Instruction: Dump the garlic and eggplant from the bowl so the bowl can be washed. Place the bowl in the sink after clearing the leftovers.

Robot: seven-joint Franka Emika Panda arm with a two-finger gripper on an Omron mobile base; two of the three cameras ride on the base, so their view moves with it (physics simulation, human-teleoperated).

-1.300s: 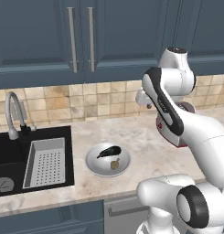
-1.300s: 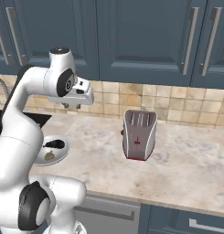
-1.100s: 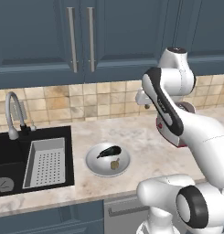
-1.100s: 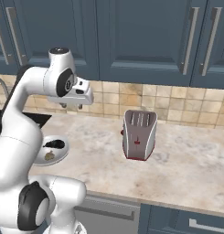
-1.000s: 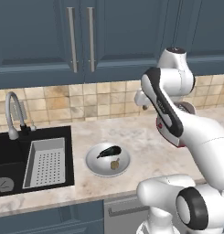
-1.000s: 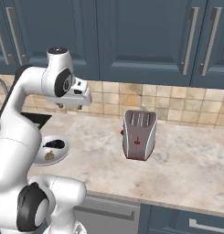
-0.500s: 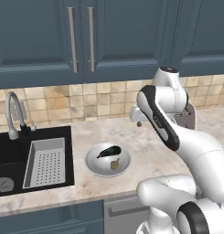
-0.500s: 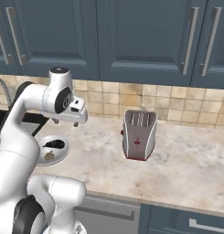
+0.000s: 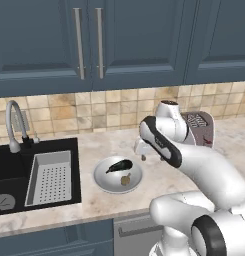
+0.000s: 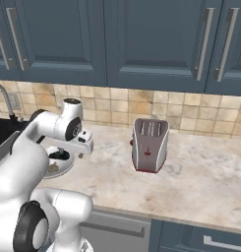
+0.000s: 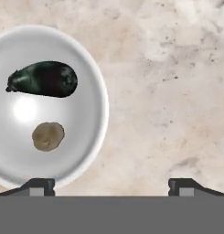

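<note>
Lowered from cabinet height, the open, empty end effector (image 11: pixel 111 183) is poised right of the bowl (image 9: pixel 117 174), garlic (image 9: pixel 125 179) and eggplant (image 9: pixel 119 165) inside on the tabletop (image 9: pixel 94 205); a rim grasp seems needed next.

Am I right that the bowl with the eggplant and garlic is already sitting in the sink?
Not quite. The bowl does hold the eggplant and garlic, but it sits on the counter right of the sink, not in it. The left base view shows this.
</note>
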